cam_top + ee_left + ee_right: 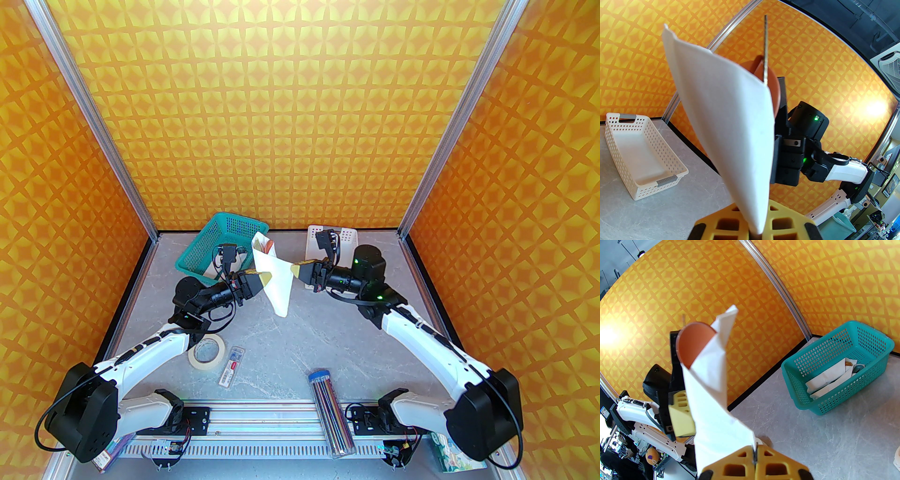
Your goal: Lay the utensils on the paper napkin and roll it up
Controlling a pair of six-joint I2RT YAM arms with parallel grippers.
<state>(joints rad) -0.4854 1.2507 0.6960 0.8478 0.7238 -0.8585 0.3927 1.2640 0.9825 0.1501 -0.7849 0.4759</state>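
Napkin bundle pinched from both sides, held off the counter.

Paper napkin wrapped as a loose cone round the utensils. Long axis roughly 12-to-6 in top view, open end at 12, with the spoon bowl and thin knife blade poking out; fork not made out. Left hand closed on the 9 o'clock edge, paper clamped between its fingers. Right hand closed on the 3 o'clock edge, paper caught in the seam. Directly opposed across the short axis, so neither nearer. Probably mid-roll: wrap slack, 6 o'clock tail flat. Next turn likely about that 12–6 axis; risk of utensils sliding out if tipped. Teal basket at 10 o'clock of bundle, white tray at 2.
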